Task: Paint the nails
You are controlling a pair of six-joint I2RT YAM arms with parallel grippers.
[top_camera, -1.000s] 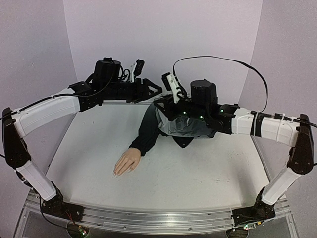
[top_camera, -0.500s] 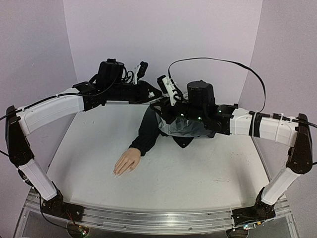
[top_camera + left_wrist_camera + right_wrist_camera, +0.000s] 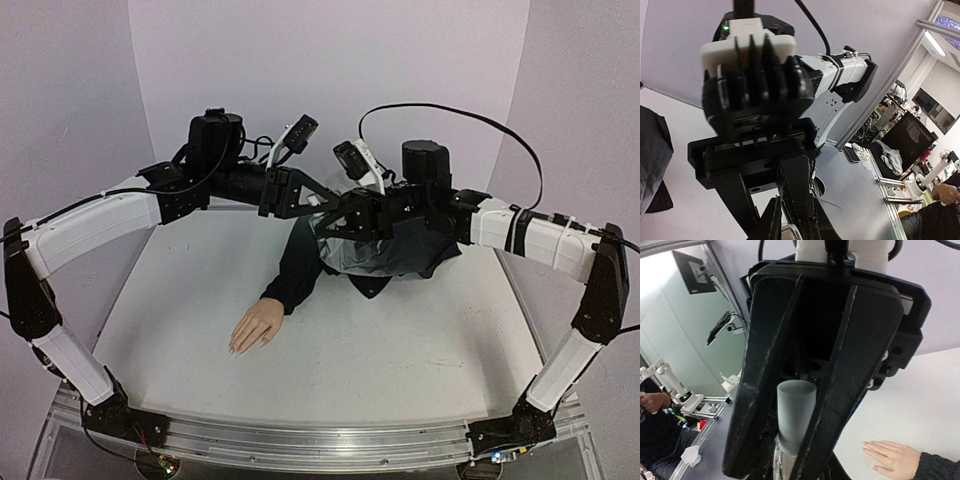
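The mannequin hand (image 3: 255,328) lies palm down on the white table, its dark sleeve (image 3: 295,265) running back. Its pale nails (image 3: 234,350) point to the near left; they also show in the right wrist view (image 3: 869,446). Both grippers meet in the air above the sleeve. My left gripper (image 3: 318,203) is shut on the grey-white cap (image 3: 796,410) of the small bottle. My right gripper (image 3: 338,216) holds the bottle's body (image 3: 780,462) from the other side; its own fingers are plain to see in the right wrist view. In the left wrist view my left gripper (image 3: 790,222) faces the right gripper's body.
A crumpled grey and black cloth (image 3: 385,258) lies at the back under the right arm. The table's near rail (image 3: 300,440) runs along the front. A black cable (image 3: 470,125) loops above the right arm.
The left gripper swung right and down to meet the right gripper, which turned to face it. The two now close on the bottle together. The hand has not moved.
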